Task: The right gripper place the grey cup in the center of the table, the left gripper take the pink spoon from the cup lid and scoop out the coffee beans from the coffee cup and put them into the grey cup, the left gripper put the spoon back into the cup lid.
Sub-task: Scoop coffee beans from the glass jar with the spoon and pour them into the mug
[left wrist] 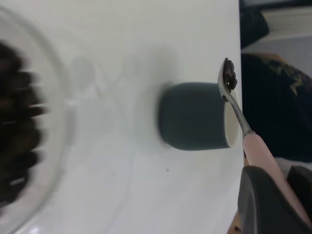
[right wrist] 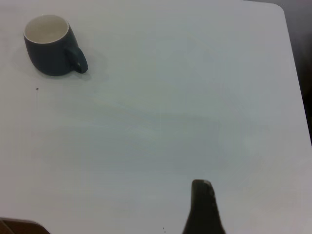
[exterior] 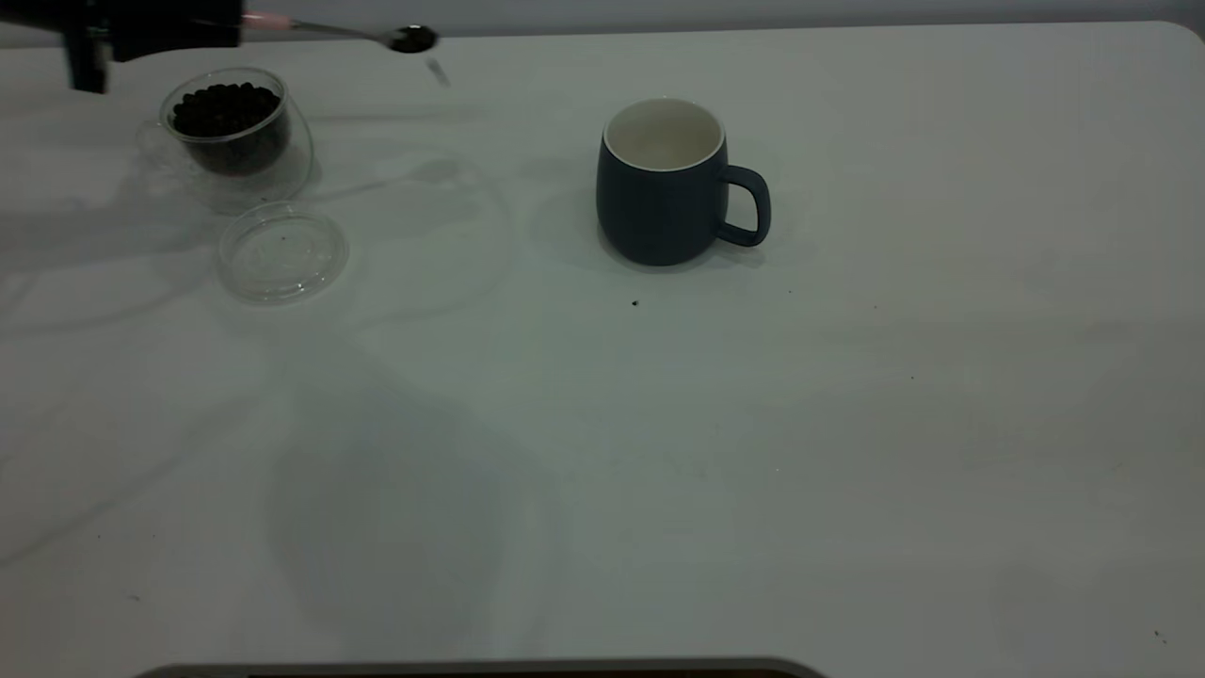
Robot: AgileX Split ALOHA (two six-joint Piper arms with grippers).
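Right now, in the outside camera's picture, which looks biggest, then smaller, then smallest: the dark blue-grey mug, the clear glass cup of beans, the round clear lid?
1. Dark blue-grey mug.
2. Clear glass cup of coffee beans, slightly larger than the lid.
3. Round clear lid.

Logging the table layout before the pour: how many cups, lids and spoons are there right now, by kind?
Cups: 2, the grey cup and the clear coffee cup holding coffee beans
Lids: 1, the cup lid, lying bare on the table
Spoons: 1, the pink spoon, loaded, held by the left gripper
Total: 4
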